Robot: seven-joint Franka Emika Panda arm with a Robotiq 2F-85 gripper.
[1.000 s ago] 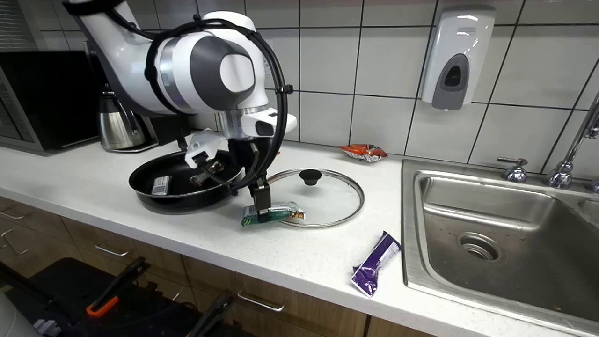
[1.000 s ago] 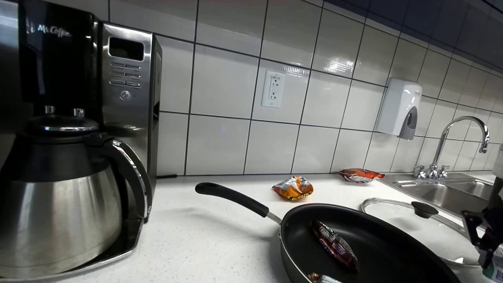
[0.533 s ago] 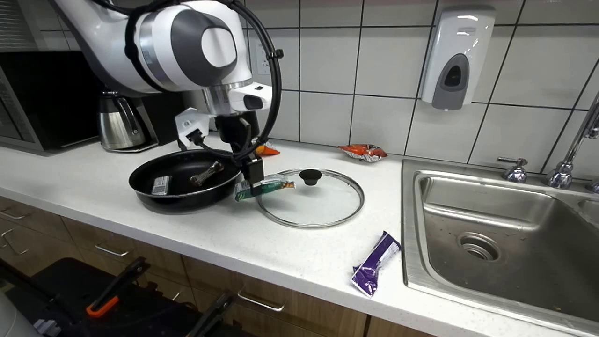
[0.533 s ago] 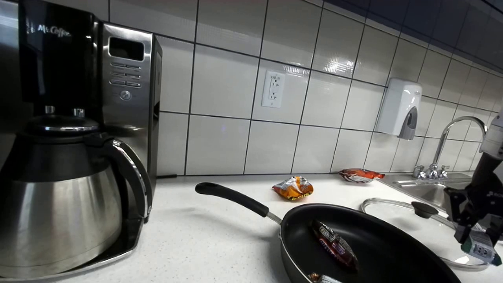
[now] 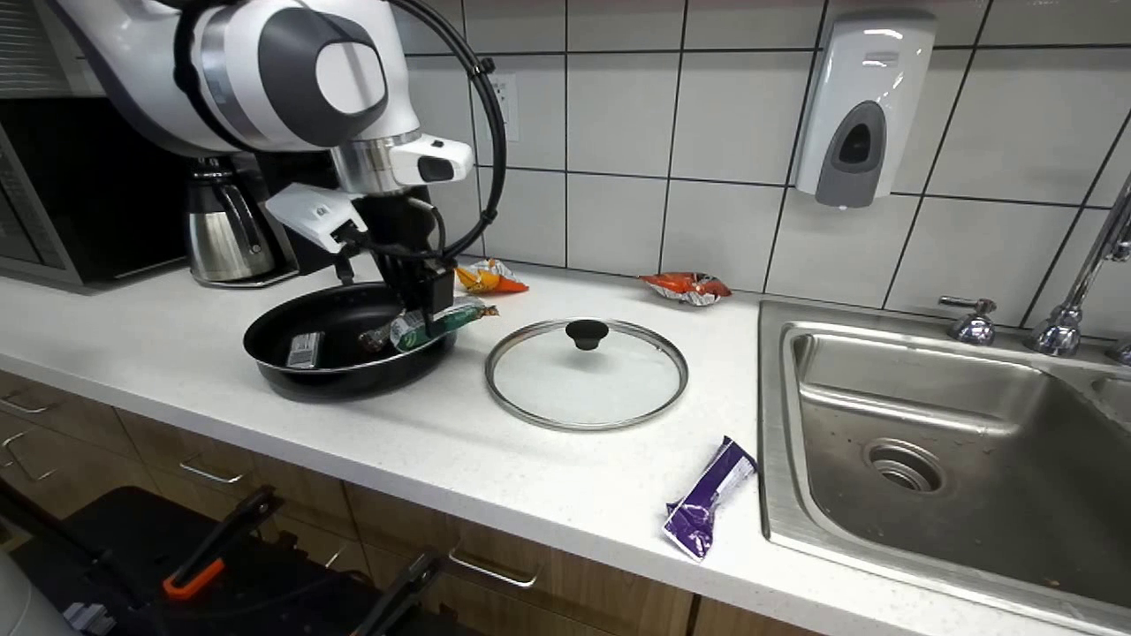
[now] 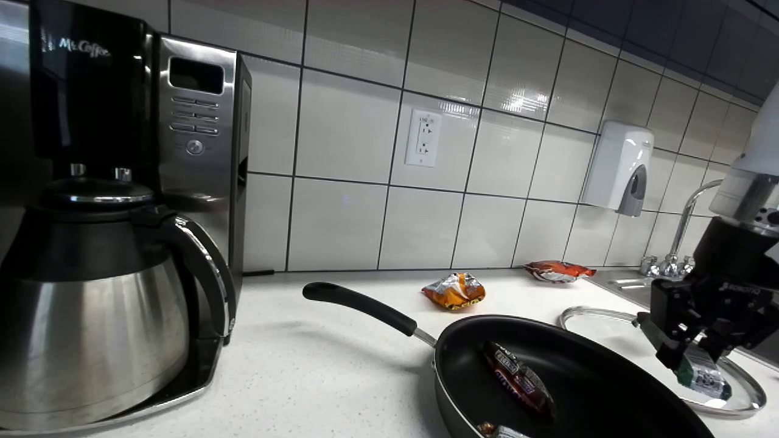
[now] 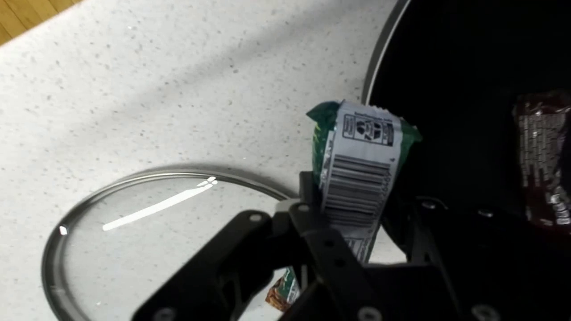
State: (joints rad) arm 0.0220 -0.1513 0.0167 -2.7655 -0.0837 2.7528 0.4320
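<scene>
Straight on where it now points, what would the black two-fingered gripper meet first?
Probably the rim of the round black frying pan, with the gripped green-wrapped snack bar touching first. Depth is unclear; the speckled white countertop alongside might come first instead.

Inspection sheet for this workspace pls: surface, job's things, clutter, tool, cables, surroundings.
Surface: pale speckled counter; damage or spills, nothing seen.
Job's things: green packet off the counter, by the rim of the black pan; contact with the pan unclear.
Clutter: dark-red packet and grey-white packet in the pan; glass lid flat on the counter; yellow-orange packet and red-orange packet toward the wall; purple packet close to the sink.
Tool: tool closed on the green packet.
Cables: black cables looped beside the arm; snags, nothing seen.
Surroundings: soap dispenser, coffee maker, wall outlet.
</scene>
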